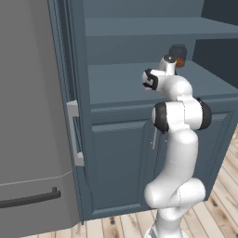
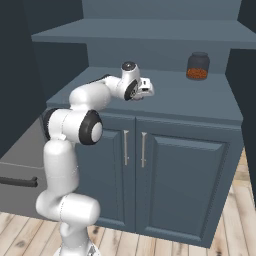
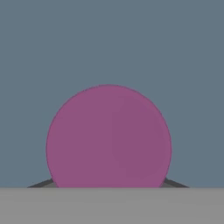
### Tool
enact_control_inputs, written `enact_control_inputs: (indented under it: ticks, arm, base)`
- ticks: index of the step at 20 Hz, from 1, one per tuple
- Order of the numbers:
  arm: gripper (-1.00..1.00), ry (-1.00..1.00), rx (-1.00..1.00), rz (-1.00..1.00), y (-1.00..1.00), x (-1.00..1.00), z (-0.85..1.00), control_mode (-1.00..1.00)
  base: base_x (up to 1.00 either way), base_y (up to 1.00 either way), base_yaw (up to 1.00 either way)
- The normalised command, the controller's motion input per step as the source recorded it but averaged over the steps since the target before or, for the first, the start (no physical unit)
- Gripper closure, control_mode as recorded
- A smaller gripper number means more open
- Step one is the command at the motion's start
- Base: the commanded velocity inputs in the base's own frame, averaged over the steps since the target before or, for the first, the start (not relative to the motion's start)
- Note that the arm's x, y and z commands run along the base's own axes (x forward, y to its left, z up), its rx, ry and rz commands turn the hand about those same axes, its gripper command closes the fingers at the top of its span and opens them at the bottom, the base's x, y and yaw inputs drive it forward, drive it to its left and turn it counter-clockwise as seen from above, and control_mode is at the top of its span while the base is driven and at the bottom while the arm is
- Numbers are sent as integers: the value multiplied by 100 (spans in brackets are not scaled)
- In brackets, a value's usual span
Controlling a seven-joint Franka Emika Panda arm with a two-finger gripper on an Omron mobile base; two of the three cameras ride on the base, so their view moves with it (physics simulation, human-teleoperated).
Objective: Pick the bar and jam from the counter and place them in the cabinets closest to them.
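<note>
The gripper (image 2: 149, 89) is clenched on the pink jam (image 3: 108, 138), held just above the open cabinet shelf (image 2: 200, 100), well apart from the dark jar (image 2: 198, 66); letting go from this height could tip or roll the jam.

The jam (image 3: 108, 138) shows as a round pink-magenta disc against blue-grey cabinet surface, seated between the finger tips. The cabinets (image 2: 170, 150) are dark blue-grey, with open flat shelves above 2 closed doors with slim silver handles.
</note>
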Motion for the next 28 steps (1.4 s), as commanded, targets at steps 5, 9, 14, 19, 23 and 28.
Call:
enact_control_inputs:
  ticks: [5, 9, 14, 19, 23, 28]
  arm:
    - [-100, -1, 0, 0, 0, 3, -3, -100]
    - [-100, 0, 0, 0, 0, 0, 0, -100]
    - [-100, 0, 0, 0, 0, 0, 0, -100]
    - [-100, -6, 0, 0, -9, -25, 3, -100]
    - [-100, -19, 0, 3, -27, -90, 2, -100]
    - [-100, -22, 0, 2, -27, -100, 3, -100]
  base:
    - [0, 0, 0]
    - [0, 0, 0]
    - [0, 0, 0]
    - [0, 0, 0]
    - [0, 0, 0]
    - [0, 0, 0]
